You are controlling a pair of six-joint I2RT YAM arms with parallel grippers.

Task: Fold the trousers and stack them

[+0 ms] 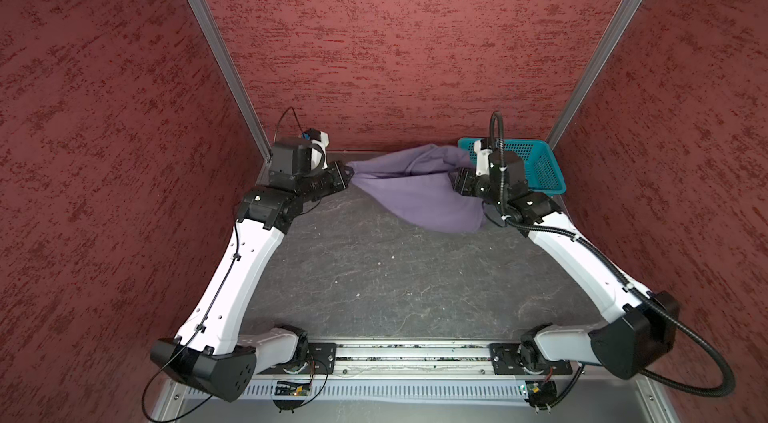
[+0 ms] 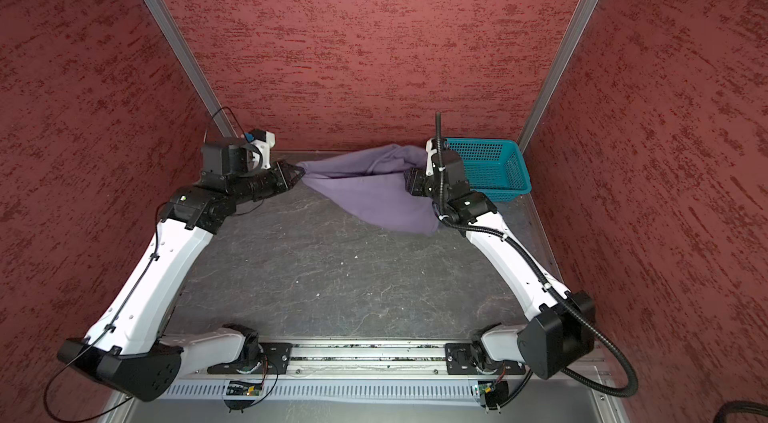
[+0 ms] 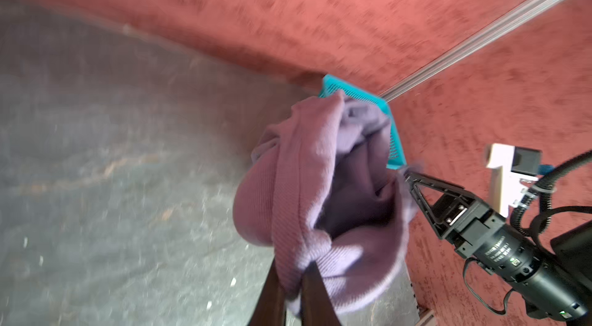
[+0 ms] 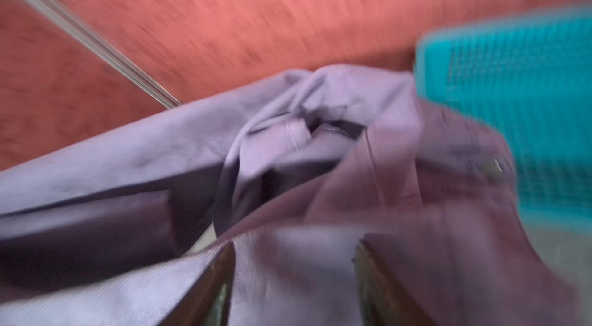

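In both top views the trousers hang stretched between the two arms at the far end of the tabletop, close to the red back wall. The upper edge runs fairly taut from left to right. Below it the purple cloth sags in a wide pouch, and the lowest part, toward the right, hangs above the tabletop.

The left hand is clamped on the left corner of the cloth. In the left wrist view its two dark fingers sit close together with a ribbed fold pinched between them.

The right hand is at the right end of the trousers, just in front of the teal basket. The right wrist view is blurred, but its fingers stand well apart with a thick bunch of cloth filling the gap. The cloth draws up to this hand in the top views, so it grips the trousers too.

The basket stands in the far right corner. The top of the trousers bunches against its left side, though whether any cloth lies inside cannot be told.
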